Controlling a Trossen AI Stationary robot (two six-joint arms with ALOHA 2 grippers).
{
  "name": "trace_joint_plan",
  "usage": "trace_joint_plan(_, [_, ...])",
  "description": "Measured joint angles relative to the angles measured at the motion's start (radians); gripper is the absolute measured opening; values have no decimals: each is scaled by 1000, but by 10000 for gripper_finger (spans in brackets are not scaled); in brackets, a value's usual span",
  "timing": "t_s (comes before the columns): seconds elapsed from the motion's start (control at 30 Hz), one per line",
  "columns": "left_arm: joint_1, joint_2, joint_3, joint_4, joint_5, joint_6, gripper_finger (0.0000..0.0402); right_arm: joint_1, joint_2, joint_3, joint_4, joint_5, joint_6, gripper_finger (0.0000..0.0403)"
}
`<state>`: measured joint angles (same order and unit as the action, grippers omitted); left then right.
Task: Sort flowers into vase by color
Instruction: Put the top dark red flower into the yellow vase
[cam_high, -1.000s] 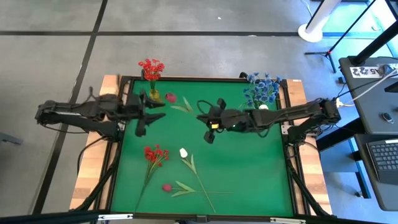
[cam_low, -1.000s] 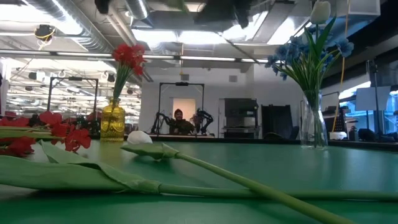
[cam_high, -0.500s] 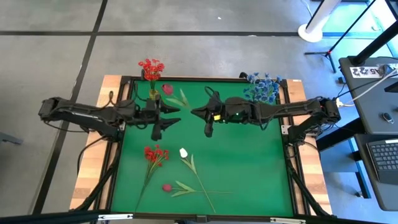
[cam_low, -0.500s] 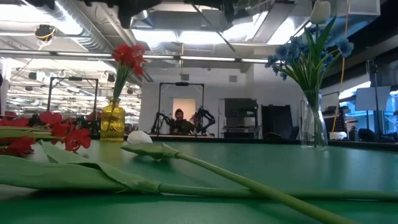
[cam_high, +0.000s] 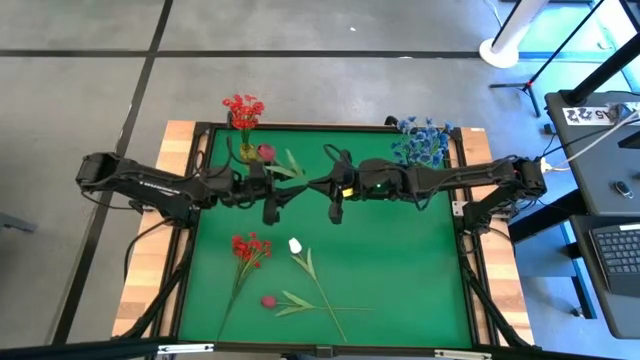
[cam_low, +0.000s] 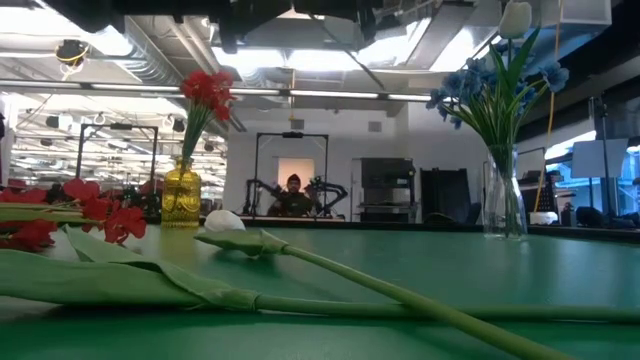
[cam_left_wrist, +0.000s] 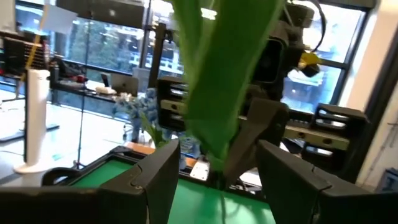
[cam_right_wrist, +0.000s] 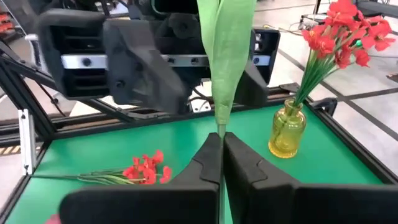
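Flowers are split between vases, the surface and the air, so read the high view from nine o'clock across. Your left claw (cam_high: 272, 203) sits left of the green surface's (cam_high: 400, 270) centre, toward twelve o'clock, its fingers (cam_left_wrist: 155, 177) spread apart on either side of a green stem and, as far as the left wrist view shows, not pressing it. Just at eleven o'clock of that claw, the yellow vase (cam_high: 247, 150) stands at the surface's far left corner with red flowers (cam_high: 242, 106) in it. The pink bud (cam_high: 266, 152) with its leaves (cam_high: 293, 166) is held up between the two claws, the bud end beside the yellow vase. On the surface toward seven o'clock lie a red cluster (cam_high: 249, 246), a white tulip (cam_high: 296, 245) just right of it, and a second pink bud (cam_high: 268, 301) nearer six o'clock. Your right claw (cam_high: 336, 208) is just right of the left one, near the centre line, its fingers (cam_right_wrist: 205, 165) pressed together on the stem (cam_right_wrist: 221, 127) of the raised flower. At one o'clock the clear vase (cam_low: 505, 200) at the far right corner holds blue flowers (cam_high: 420, 140) and one white tulip (cam_low: 515, 18).
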<state>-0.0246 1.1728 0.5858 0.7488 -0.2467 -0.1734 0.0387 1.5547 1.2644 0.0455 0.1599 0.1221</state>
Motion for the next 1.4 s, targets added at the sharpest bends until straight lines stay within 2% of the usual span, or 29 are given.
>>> trace_joint_plan(0.13, [0, 0, 0, 4, -25, 0, 191, 0, 0, 0, 2, -23, 0, 5])
trace_joint_plan(0.3, [0, 0, 0, 7, -30, 0, 152, 0, 0, 0, 3, -23, 0, 5])
trace_joint_plan(0.67, [-2, 0, 0, 1, -56, 5, 15, -1, 0, 0, -2, -31, 0, 5])
trace_joint_plan(0.83, [-2, 0, 0, -4, -53, 11, 8, -2, 0, 0, -13, -52, 0, 10])
trace_joint_plan(0.93, [-2, 0, 0, -11, -55, 11, 4, -2, 0, 1, -27, -60, -1, 38])
trace_joint_plan(1.2, [2, -53, 0, -101, -113, 39, 2, 2, -43, 2, -100, -52, -11, 167])
trace_joint_plan(1.3, [1, -109, 2, -183, -164, 55, 2, 3, -81, 1, -154, -5, -11, 204])
trace_joint_plan(1.4, [1, -179, 2, -289, -214, 62, 1, 1, -123, 1, -201, 65, -11, 224])
